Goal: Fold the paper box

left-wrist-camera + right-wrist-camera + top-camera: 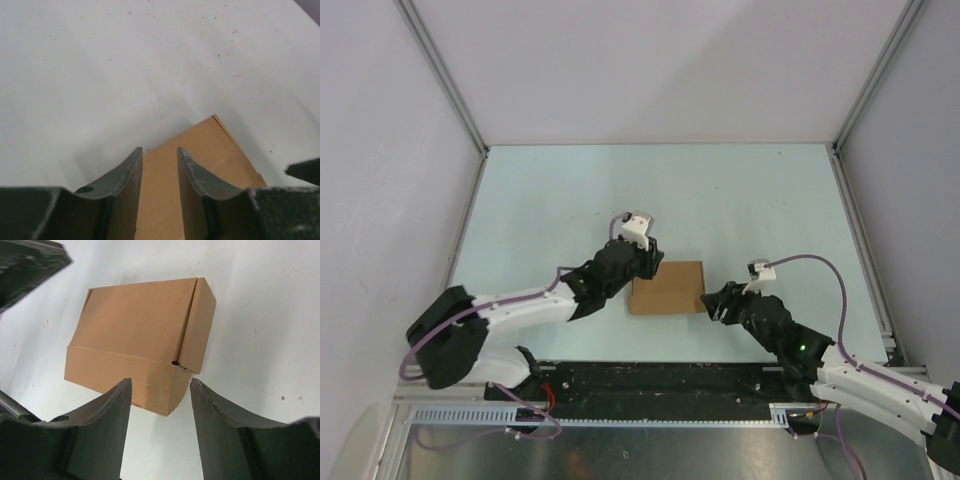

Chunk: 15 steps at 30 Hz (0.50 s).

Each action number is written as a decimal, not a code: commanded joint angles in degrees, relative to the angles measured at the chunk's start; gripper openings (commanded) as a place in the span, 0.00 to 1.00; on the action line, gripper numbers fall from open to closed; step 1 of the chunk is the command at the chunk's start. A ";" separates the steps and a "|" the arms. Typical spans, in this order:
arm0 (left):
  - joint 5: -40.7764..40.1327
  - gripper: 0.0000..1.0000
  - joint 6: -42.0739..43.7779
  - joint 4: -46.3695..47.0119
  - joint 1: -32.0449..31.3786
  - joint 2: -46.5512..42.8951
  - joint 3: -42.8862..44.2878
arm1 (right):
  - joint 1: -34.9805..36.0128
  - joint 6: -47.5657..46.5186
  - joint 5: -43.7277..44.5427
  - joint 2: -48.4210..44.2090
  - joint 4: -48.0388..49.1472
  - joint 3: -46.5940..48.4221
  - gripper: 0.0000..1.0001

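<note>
The small tan-brown cardboard box (667, 288) is seen lying on the pale green worktop (560, 190), between the two arms and near their bases, already closed into a rectangular shape. In the right wrist view its side flap (199, 325) is shown folded down over the end wall, though its lower edge seems to stand slightly proud. The left end effector (648, 258) is held at the box's far left corner, its fingers parted by a narrow gap with nothing gripped. The right end effector (713, 301) is placed just beside the box's right end, moderately spread and empty. The step in hand is judged to be the final pressing of that flap. It would best be done with the box steadied from the left while the flap is pushed flat gently, so that the thin card is neither crushed nor slid away.
</note>
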 commanded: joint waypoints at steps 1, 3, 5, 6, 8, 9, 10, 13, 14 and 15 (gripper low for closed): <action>8.66 0.38 4.54 4.40 2.24 6.86 5.43 | 0.45 1.18 3.61 -4.25 -2.94 0.02 0.55; 10.93 0.38 5.08 4.57 2.59 9.06 6.66 | 0.45 1.44 3.96 -6.62 -5.92 -0.16 0.55; 13.23 0.38 5.51 4.75 2.76 12.22 8.51 | 0.54 1.62 4.40 -8.03 -6.54 -0.34 0.55; 14.11 0.38 5.60 4.84 2.76 13.01 9.12 | 0.54 1.70 4.49 -8.99 -7.06 -0.51 0.54; 14.64 0.38 6.04 4.84 2.76 15.13 10.27 | 0.45 1.71 4.58 -9.35 -7.33 -0.69 0.52; 14.47 0.38 6.04 4.84 2.85 15.57 10.53 | 0.45 1.70 4.32 -9.18 -7.16 -0.69 0.50; 14.82 0.38 6.13 4.92 2.94 16.62 10.97 | 0.53 1.44 3.97 -8.92 -6.81 -0.78 0.46; 15.87 0.37 6.57 5.01 3.20 18.12 12.03 | 0.45 1.27 2.65 -6.21 -4.88 -0.95 0.42; 16.05 0.38 6.66 5.01 3.38 18.99 12.21 | 0.36 1.09 2.21 -5.32 -3.83 -0.86 0.42; 16.14 0.38 6.66 5.01 3.29 19.35 12.29 | 0.36 1.09 1.86 -4.36 -3.82 -0.78 0.41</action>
